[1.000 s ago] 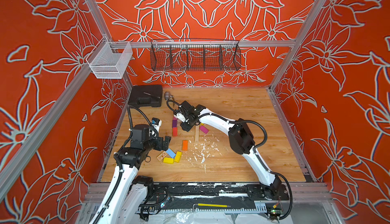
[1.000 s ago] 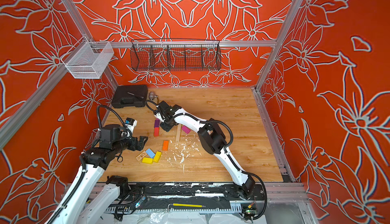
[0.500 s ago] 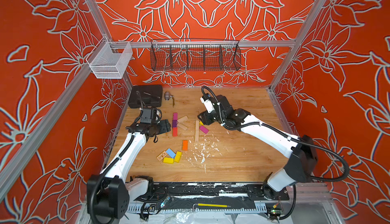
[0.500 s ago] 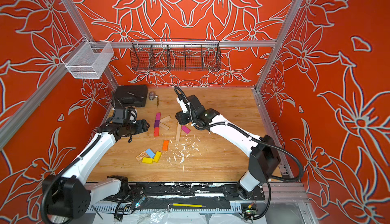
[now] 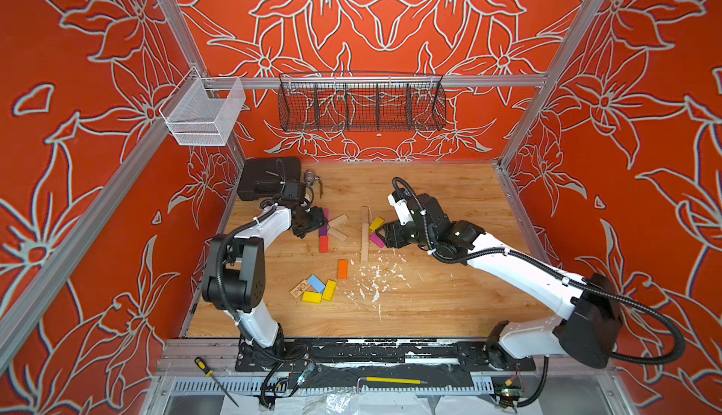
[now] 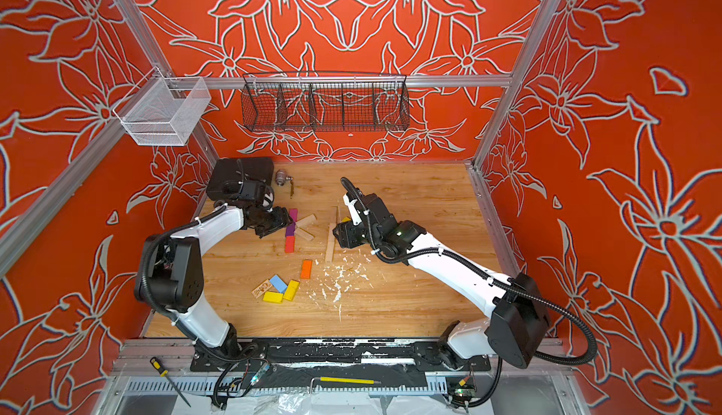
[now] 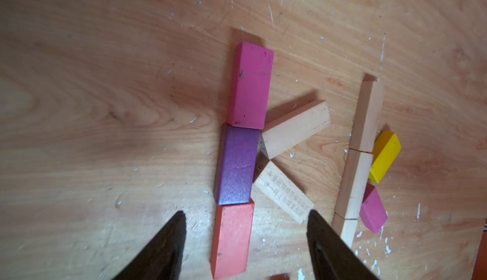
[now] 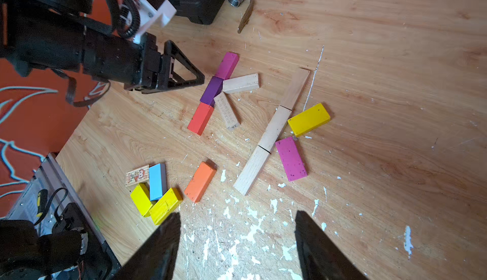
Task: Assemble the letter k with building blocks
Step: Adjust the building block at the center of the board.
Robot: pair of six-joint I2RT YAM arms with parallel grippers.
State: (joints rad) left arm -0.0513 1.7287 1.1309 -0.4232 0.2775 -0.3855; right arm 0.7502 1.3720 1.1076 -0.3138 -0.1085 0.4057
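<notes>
Setting: a wooden table (image 5: 449, 198) is sitting between red flowered walls.
Left tool: the left gripper (image 7: 246, 214) is hanging just beside a coloured line of blocks, fingers spread, pinching nothing.
Right tool: the right gripper (image 8: 237, 214) is hanging above white flecks (image 8: 253, 228), fingers apart and empty.
First letter: a magenta block (image 7: 250, 86), a purple block (image 7: 237, 165) and a red block (image 7: 232, 239) are lying end to end; a plain block (image 7: 295, 129) and a printed block (image 7: 282, 191) are slanting off the purple one's side.
Second letter: three plain planks (image 7: 355, 181) are lying end to end, a yellow block (image 7: 384, 157) and a second magenta block (image 7: 373, 208) angling off them.
Spares: an orange block (image 8: 200, 181) is lying alone; a light blue block (image 8: 157, 181), two yellow spares (image 8: 166, 206) and a picture tile (image 8: 137, 175) are huddling toward the near left.
Edges: a black case (image 5: 269, 176) and a metal valve (image 5: 310, 178) are occupying the far left corner.
Open room: bare wood is stretching from the second letter to the right and back walls.
Top views only: a black wire basket (image 5: 361, 104) and a white mesh basket (image 5: 203, 114) are hanging on wall rails; a screwdriver (image 5: 213, 378) is lying on the front ledge.
Left wrist only: tiny characters are showing on the printed block.
Right wrist only: the left gripper is showing side-on, pointing at the purple block.
Hidden: in a top view the right gripper (image 6: 340, 233) is covering the second magenta block.
</notes>
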